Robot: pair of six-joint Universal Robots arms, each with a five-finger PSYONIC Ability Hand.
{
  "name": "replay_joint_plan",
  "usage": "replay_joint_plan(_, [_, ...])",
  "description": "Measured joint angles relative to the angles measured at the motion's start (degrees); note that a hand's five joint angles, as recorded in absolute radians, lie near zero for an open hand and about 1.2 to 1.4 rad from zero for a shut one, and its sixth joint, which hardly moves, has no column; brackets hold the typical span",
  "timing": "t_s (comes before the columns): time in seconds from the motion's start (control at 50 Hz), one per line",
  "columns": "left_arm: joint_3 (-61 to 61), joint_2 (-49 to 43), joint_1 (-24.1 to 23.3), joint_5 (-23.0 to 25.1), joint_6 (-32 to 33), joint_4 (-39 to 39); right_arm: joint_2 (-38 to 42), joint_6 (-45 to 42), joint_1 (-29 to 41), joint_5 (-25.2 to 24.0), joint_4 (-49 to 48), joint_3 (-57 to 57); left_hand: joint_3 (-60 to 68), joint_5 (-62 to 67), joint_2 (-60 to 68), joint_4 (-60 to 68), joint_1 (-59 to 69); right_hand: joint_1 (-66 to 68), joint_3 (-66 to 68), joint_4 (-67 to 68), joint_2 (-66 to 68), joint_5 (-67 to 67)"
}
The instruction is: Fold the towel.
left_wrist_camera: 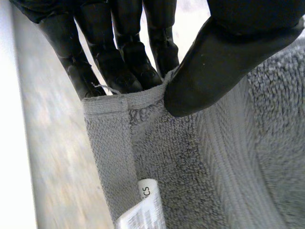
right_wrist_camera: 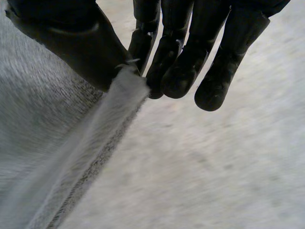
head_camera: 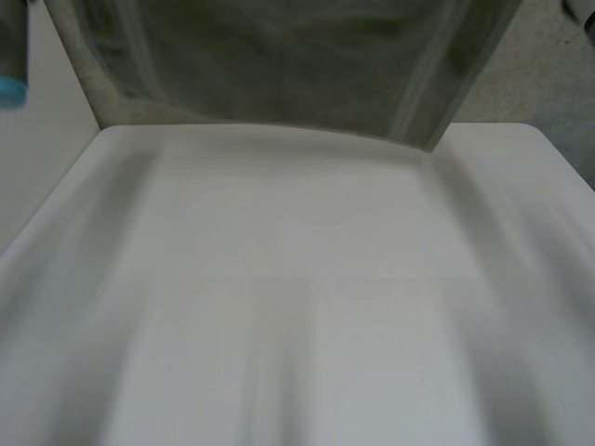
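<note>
Grey towel (head_camera: 279, 65), edge in thumb-and-finger pinch of left robot hand (left_wrist_camera: 228, 62) and right robot hand (right_wrist_camera: 181, 62).

The white worktop (head_camera: 297, 307) is smooth and plain, with rounded far corners and a straight far edge. Along the middle of that far edge hangs the lower hem of a grey towel (head_camera: 279, 65). Whether the hem touches the surface or sits just above it cannot be told. Beyond the far right corner is a speckled grey wall (head_camera: 530, 84).
</note>
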Motion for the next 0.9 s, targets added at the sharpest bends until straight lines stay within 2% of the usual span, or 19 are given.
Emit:
replay_joint_plan(0.14, [-23.26,2.63,1.35,6.64,0.36,1.5,-1.32,-2.14,-0.66,-10.64,7.93,11.22,0.04,0.01,0.02,0.02,0.0,0.0,0.0,0.0,0.0,0.0])
replay_joint_plan(0.26, [-42.45,4.43,3.73,13.64,2.49,6.26,-2.71,-10.66,-2.19,-15.25,15.92,24.1,0.05,0.01,0.04,0.02,0.0,0.0,0.01,0.0,0.0,0.0])
replay_joint_plan(0.4, [-57.49,7.26,6.28,16.95,9.05,9.9,-6.91,-22.83,-4.28,-15.47,19.13,43.8,0.05,0.01,0.04,0.03,0.0,0.0,0.01,0.0,0.0,0.0])
replay_joint_plan(0.48, [-62.39,9.45,6.98,17.08,11.3,10.06,-9.99,-24.72,-5.09,-15.2,17.36,53.01,0.06,0.01,0.04,0.03,0.0,0.0,0.01,0.0,0.0,0.0])
replay_joint_plan(0.66, [-70.74,14.3,6.96,16.97,12.02,10.04,-16.28,-24.13,-5.92,-14.75,7.44,69.23,0.06,0.02,0.04,0.03,0.0,0.0,0.01,0.0,0.0,0.0])
replay_joint_plan(0.86, [-73.94,16.54,7.07,16.62,11.79,10.74,-16.01,-18.92,-6.09,-11.43,-2.31,75.98,0.06,0.02,0.04,0.03,0.0,0.0,-0.04,0.0,0.0,-0.03])
replay_joint_plan(0.88, [-73.99,16.51,7.13,16.54,11.77,10.78,-15.82,-18.03,-6.09,-11.21,-3.32,76.46,0.06,0.02,0.04,0.03,0.0,-0.59,-0.96,-0.92,-0.43,-0.85])
replay_joint_plan(0.9, [-74.02,16.4,7.21,16.45,11.72,10.79,-15.59,-16.75,-6.07,-10.99,-4.8,77.2,0.06,0.02,0.04,0.03,0.0,-6.91,-7.82,-7.68,-6.78,-7.42])
